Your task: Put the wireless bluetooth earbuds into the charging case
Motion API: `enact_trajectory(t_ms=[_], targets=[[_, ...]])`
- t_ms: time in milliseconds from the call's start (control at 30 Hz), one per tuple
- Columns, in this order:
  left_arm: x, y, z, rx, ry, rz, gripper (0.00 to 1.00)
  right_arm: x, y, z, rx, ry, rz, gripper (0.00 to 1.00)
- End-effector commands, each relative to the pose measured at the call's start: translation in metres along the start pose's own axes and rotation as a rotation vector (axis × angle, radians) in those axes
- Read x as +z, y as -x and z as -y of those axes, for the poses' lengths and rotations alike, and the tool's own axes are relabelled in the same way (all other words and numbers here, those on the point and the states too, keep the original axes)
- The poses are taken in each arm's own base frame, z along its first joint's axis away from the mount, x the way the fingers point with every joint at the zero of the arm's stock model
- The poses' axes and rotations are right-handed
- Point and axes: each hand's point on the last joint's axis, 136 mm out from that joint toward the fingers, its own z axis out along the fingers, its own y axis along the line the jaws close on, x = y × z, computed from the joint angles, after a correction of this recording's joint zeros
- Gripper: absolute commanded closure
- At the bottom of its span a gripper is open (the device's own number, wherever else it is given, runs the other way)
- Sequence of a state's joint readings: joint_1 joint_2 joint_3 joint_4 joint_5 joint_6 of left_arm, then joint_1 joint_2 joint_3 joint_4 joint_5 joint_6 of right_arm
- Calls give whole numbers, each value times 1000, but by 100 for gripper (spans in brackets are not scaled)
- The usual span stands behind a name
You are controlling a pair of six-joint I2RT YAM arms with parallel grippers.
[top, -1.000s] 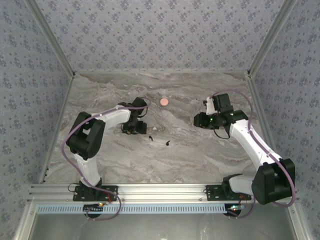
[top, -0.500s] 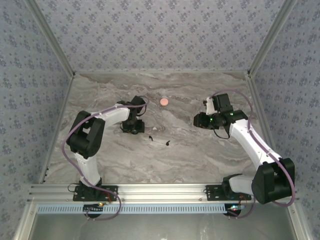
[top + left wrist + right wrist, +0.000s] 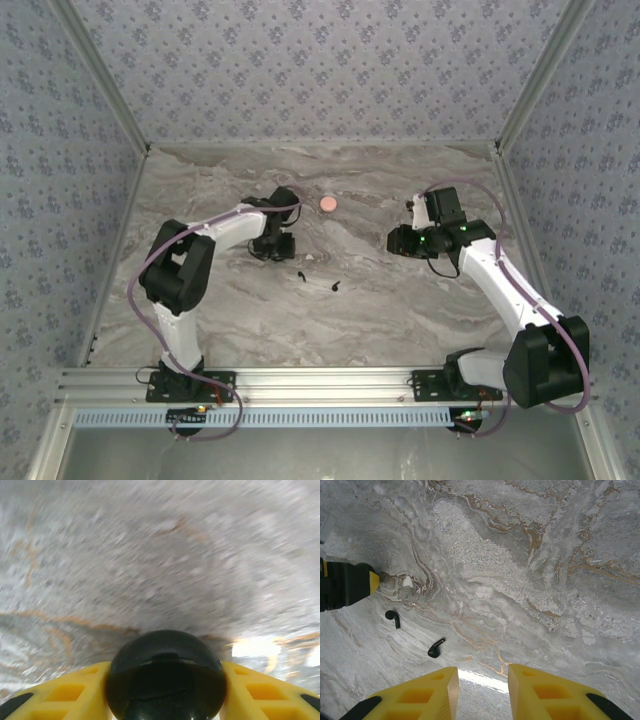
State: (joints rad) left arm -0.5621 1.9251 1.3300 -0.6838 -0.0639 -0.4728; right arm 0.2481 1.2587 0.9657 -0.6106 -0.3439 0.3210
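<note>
The yellow fingers (image 3: pixel 75 692) of the left gripper (image 3: pixel 272 247) clasped a glossy black charging case (image 3: pixel 165 662) on both sides, just above the marble table (image 3: pixel 150 555). The right gripper (image 3: pixel 480 680) hung spread, nothing between its fingers. Two black earbuds (image 3: pixel 392 618) lay loose on the marble between the arms, with a pink disc (image 3: pixel 328 203) farther back.

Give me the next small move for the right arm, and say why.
Probably shift the right end effector toward the nearer black earbud and lower over it. Its fingers stand open and empty; that earbud and the other black earbud lie loose on the table, and the left end effector looks closed on a black rounded case.
</note>
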Motion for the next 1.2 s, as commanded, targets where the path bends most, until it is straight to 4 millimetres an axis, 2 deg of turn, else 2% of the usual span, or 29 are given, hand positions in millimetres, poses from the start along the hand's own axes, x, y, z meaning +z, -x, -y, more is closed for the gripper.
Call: enact_trajectory(t_ms=[0,300,500,767,933,1033,1167], targets=[[-13,25,30,33,-39,75,51,-5,4,-2,-9,5,16,67],[-9,33,92,113,-87,52,51,-4,1,-1,-9,3,11,67],[5,24,122,158,-100,13,51,-5,-3,1,-6,-1,10,67],[19,13,133,177,-94,-22,51,-6,-6,3,-4,-4,10,67],[20,10,134,177,-104,-33,39,-4,-8,4,-4,-5,5,67],[10,14,135,183,-116,-8,31,-3,-8,4,-2,-4,2,67],[-17,25,136,179,-149,53,25,1,-9,3,0,10,-11,65]])
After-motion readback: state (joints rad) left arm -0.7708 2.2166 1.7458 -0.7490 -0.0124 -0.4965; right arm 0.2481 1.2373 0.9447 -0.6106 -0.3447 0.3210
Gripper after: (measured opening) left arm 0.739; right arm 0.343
